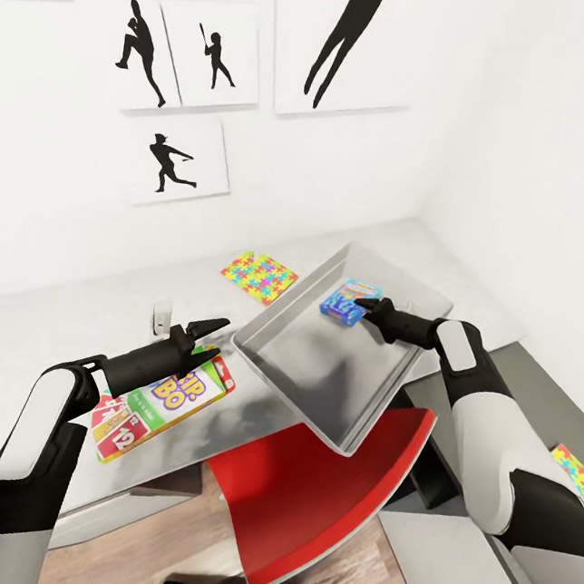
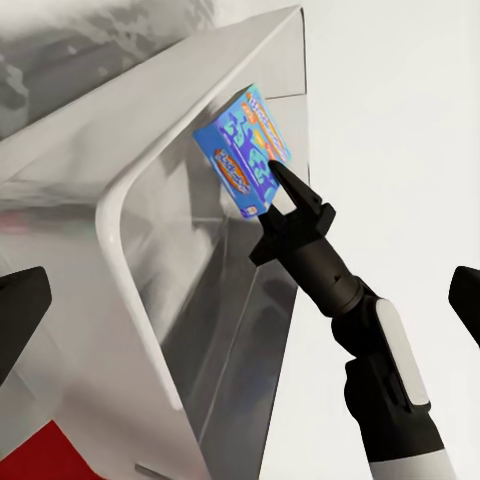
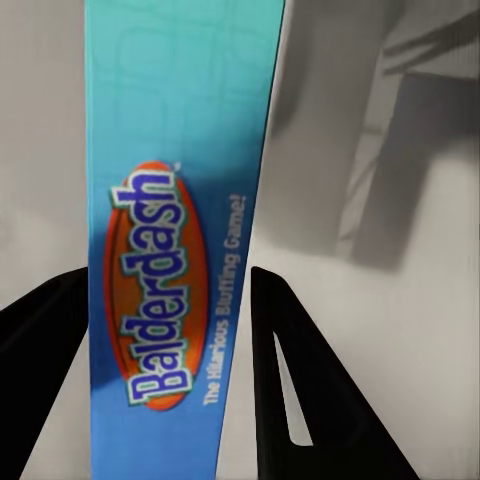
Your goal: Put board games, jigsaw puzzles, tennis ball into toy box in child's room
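The pale grey toy box [image 1: 316,395] lies on the table [image 1: 58,336], its near corner sticking out over the red chair. My right gripper [image 1: 366,307] is shut on the small blue board game [image 1: 346,300] and holds it tilted just above the far end of the box floor. In the right wrist view the fingers [image 3: 300,390] flank the blue Balderdash box [image 3: 170,250]. My left gripper [image 1: 203,330] hovers open above the Skip-Bo board game [image 1: 164,402], which lies flat left of the toy box. One jigsaw puzzle [image 1: 259,277] lies behind the toy box, another [image 1: 577,473] at the far right.
The red chair seat [image 1: 302,503] sits under the table's front edge, with wood floor below. White walls with black baseball silhouette pictures [image 1: 143,50] close off the back and right. A small white object [image 1: 161,317] stands on the table near my left gripper.
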